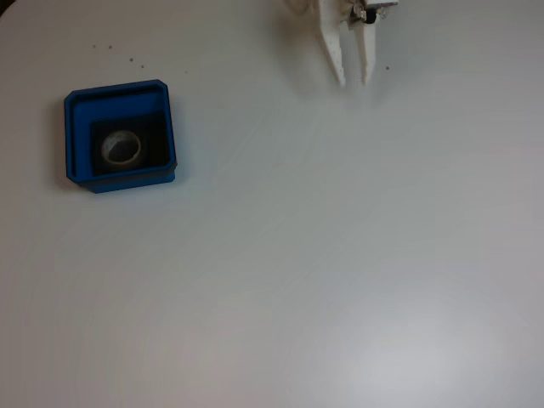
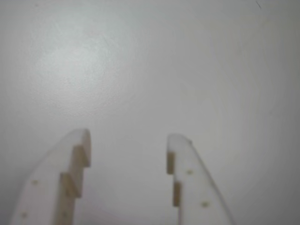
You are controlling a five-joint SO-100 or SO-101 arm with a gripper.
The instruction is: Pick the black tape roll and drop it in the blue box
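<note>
Inside the blue box [image 1: 120, 136], on its black inner floor, lies the black tape roll [image 1: 121, 149], flat on its side with the pale inner core showing as a ring around a dark centre in the fixed view. It looks small against the box and sits roughly in the middle of the floor, apart from all four walls as far as the fixed view lets me judge. By its look I would take it for a light, stiff ring, firm enough to pinch across its width or with one finger through the core, though the smooth outer wrap could slip. Nothing else lies in the box, so the drop appears already made. Well away from the box, up and to the right of it at the top edge of the fixed view, hangs the gripper [image 1: 354, 82], its two white fingers spread a little and holding nothing. The wrist view agrees: the fingers [image 2: 75, 161] stand apart over the bare white table [image 1: 340, 255], with only tabletop between them.
</note>
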